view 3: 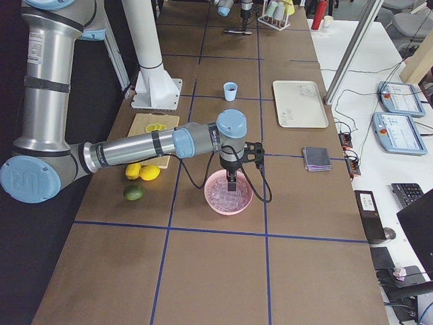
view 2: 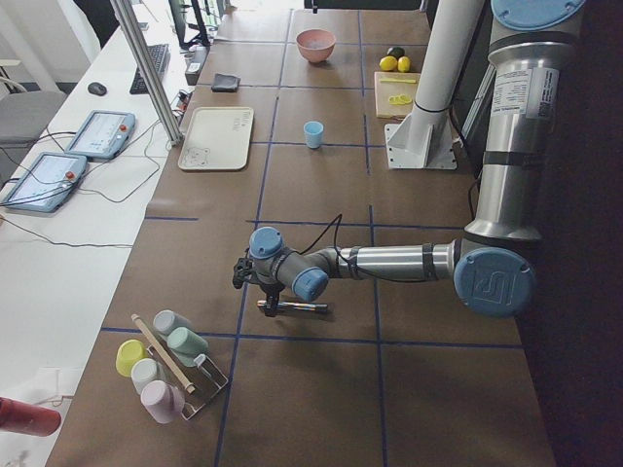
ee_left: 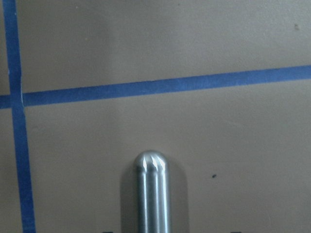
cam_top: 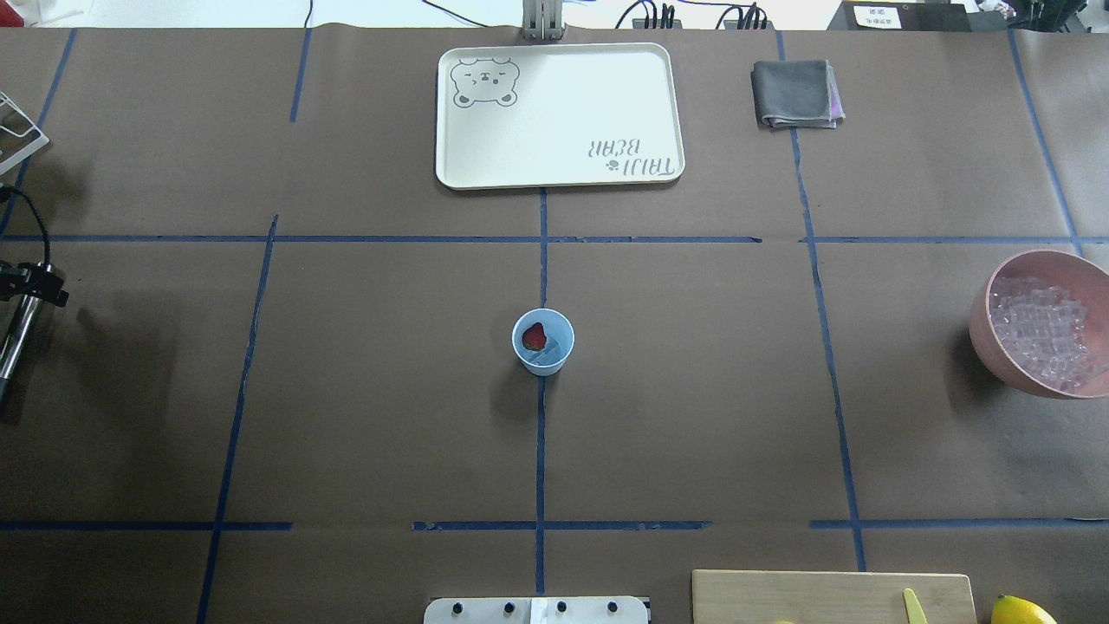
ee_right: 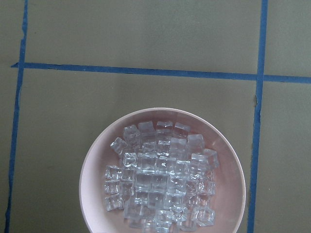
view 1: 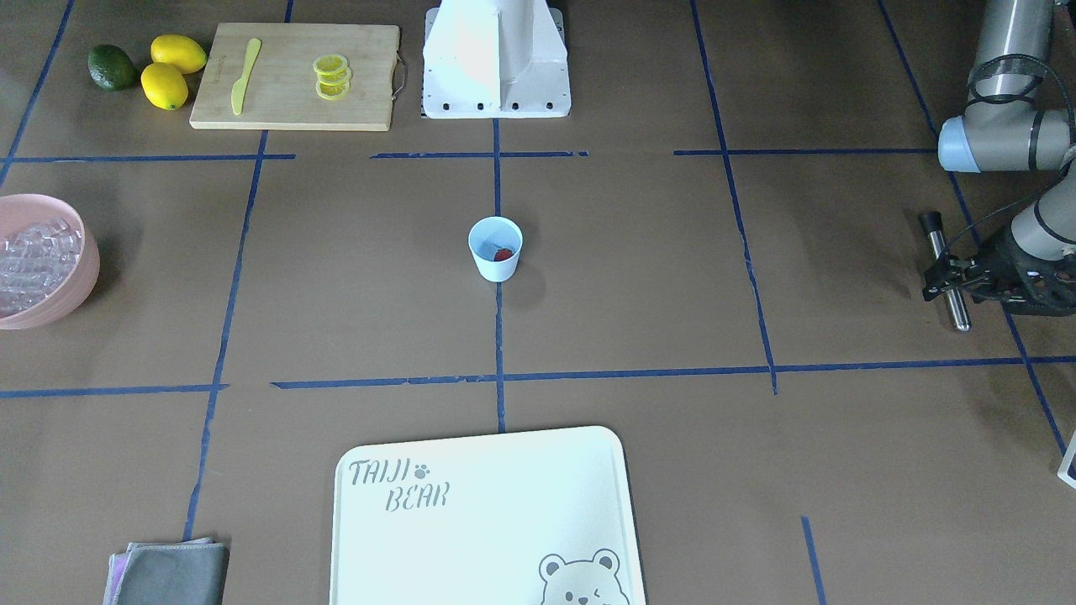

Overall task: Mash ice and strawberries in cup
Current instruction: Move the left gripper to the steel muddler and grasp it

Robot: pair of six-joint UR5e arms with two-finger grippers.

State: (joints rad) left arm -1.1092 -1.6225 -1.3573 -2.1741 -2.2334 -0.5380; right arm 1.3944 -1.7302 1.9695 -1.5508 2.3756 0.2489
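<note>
1. The cup (cam_top: 543,341) stands at the middle of the counter (cam_top: 346,390), with the strawberry (cam_top: 535,335) inside it.
2. The ice (ee_right: 160,179) fills the bowl (ee_right: 92,170), well apart from the cup.
3. The left claw (view 1: 948,277) is closing on a metal rod (view 1: 959,313), near the counter's end.
4. The right claw (view 3: 232,184) hangs over the bowl; it is wide open.

We look down on the desk (cam_top: 364,390) from behind the robot (view 1: 496,59), and from across it, facing the robot. Two cameras look along the desk from its ends. All four see the cup (cam_top: 544,364) mid-desk. Our wrist cameras look straight down, close: one at a metal rod (ee_left: 152,194), one at the pink bowl (ee_right: 90,170).
</note>
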